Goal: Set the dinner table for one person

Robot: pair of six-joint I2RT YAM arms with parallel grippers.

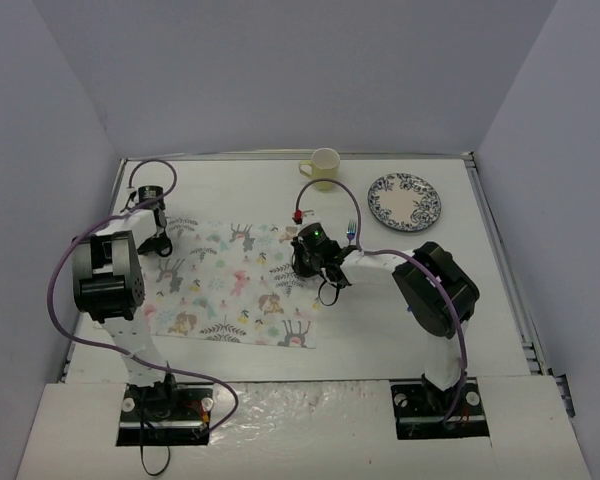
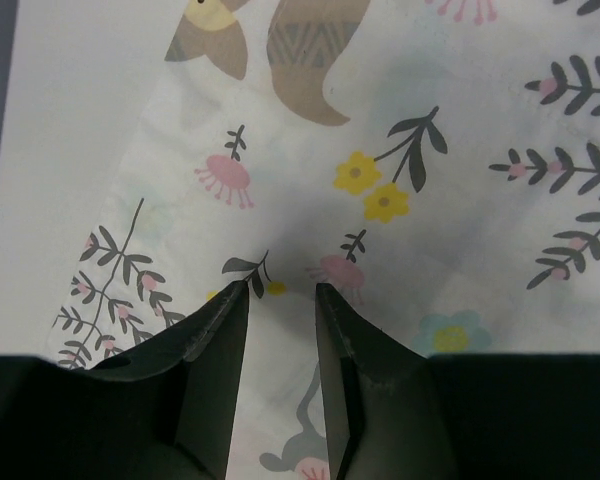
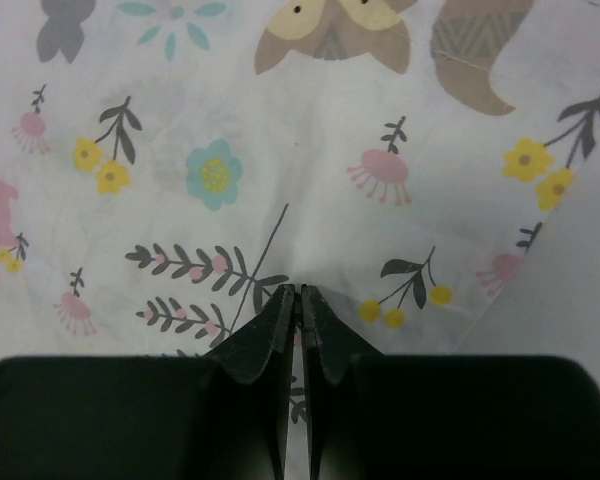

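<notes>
The white dinner table [image 1: 380, 330] carries a floral placemat [image 1: 235, 285] at centre left. My left gripper [image 1: 162, 243] is over the placemat's far left corner. In the left wrist view the left gripper [image 2: 282, 285] is slightly open, with its fingertips right at the flat cloth [image 2: 430, 150] and bare table [image 2: 70, 120] to the left. My right gripper [image 1: 315, 262] is at the placemat's far right edge. In the right wrist view the right gripper [image 3: 301, 290] is shut on the cloth [image 3: 280, 150], which creases toward the tips. Bare table [image 3: 580, 270] shows to the right.
A yellow mug [image 1: 323, 166] stands at the back centre. A blue-patterned plate [image 1: 404, 200] lies at the back right. A fork [image 1: 352, 230] lies just right of the right gripper. Grey walls enclose the table.
</notes>
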